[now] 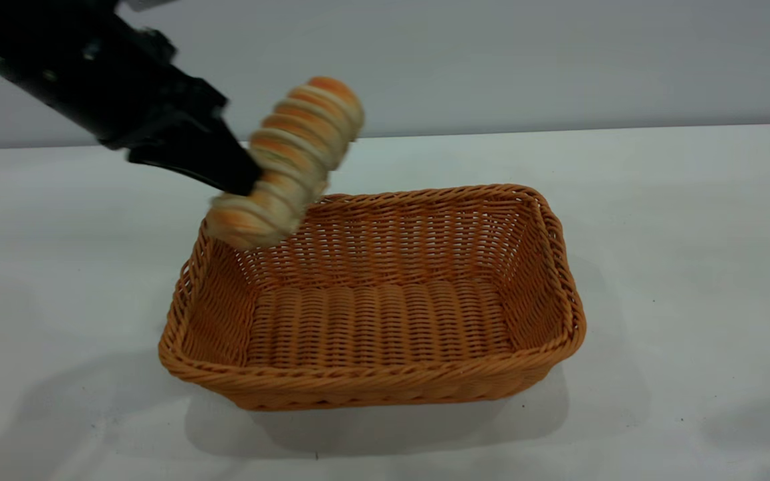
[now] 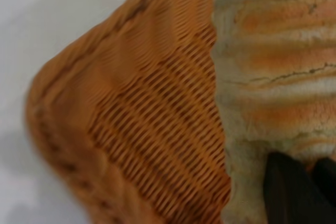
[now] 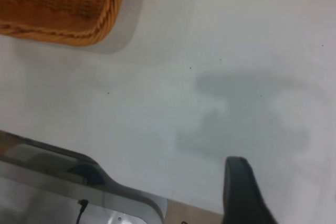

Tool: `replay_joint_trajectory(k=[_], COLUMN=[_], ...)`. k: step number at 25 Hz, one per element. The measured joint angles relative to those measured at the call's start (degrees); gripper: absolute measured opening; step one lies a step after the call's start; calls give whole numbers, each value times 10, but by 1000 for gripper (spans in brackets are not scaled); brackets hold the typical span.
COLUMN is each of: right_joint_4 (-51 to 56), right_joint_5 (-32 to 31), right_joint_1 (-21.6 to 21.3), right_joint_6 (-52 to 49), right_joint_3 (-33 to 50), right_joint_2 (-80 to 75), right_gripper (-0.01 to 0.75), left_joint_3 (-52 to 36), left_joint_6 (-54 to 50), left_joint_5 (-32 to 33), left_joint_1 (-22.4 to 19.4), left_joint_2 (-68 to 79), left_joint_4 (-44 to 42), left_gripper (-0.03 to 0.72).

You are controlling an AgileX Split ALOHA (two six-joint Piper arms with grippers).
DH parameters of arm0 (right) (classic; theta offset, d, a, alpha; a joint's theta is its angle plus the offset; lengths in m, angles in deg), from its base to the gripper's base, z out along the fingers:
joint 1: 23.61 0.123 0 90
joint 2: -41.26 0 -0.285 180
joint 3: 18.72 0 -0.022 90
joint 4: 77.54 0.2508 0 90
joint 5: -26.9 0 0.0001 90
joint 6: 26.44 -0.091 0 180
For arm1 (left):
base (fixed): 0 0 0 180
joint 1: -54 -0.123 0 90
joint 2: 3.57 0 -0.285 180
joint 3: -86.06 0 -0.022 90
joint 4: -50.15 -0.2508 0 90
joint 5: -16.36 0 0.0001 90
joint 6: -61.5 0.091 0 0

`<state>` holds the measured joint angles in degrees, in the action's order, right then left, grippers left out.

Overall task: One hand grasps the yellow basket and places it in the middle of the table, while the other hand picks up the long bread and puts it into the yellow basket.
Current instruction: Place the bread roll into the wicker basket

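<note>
The yellow basket (image 1: 378, 394) stands on the white table (image 1: 692, 267), and nothing lies inside it. My left gripper (image 1: 251, 177) is shut on the long bread (image 1: 288, 160) and holds it tilted in the air above the basket's back left corner. In the left wrist view the bread (image 2: 278, 77) fills one side, my left gripper (image 2: 310, 182) pinches it, and the basket's corner (image 2: 131, 129) lies below. My right gripper (image 3: 299, 182) is out of the exterior view. In its wrist view only one finger (image 3: 239, 182) shows, over bare table away from a basket corner (image 3: 100, 24), with nothing held.
In the right wrist view the table's edge and a grey metal frame (image 3: 63, 182) run close to the right gripper. White tabletop lies on all sides of the basket. A plain wall stands behind the table.
</note>
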<state>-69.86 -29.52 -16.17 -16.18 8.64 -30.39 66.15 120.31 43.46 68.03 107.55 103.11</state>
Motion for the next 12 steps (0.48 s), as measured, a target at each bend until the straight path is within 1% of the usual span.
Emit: replay_joint_trajectory(k=[2,4,6,10,12], right_joint_4=[0,0,0,0,0], right_joint_5=[0,0,1,1,1], right_joint_1=[0,0,0,0,0], right_joint_6=[0,0,0,0,0], right_joint_3=[0,0,0,0,0], right_joint_2=[0,0,0,0,0], right_gripper=[467,467,467,466,466], left_joint_3=[0,0,0,0,1], left_joint_6=[12,21,26,27,10], left_joint_5=[-4,-8,-9,-12,-3], left_joint_1=[8,10,10,10,8], left_joint_2=[13,26,36,40,31], left_joint_4=[21,37,49,57,48], left_gripper=[64,110,180,360,438])
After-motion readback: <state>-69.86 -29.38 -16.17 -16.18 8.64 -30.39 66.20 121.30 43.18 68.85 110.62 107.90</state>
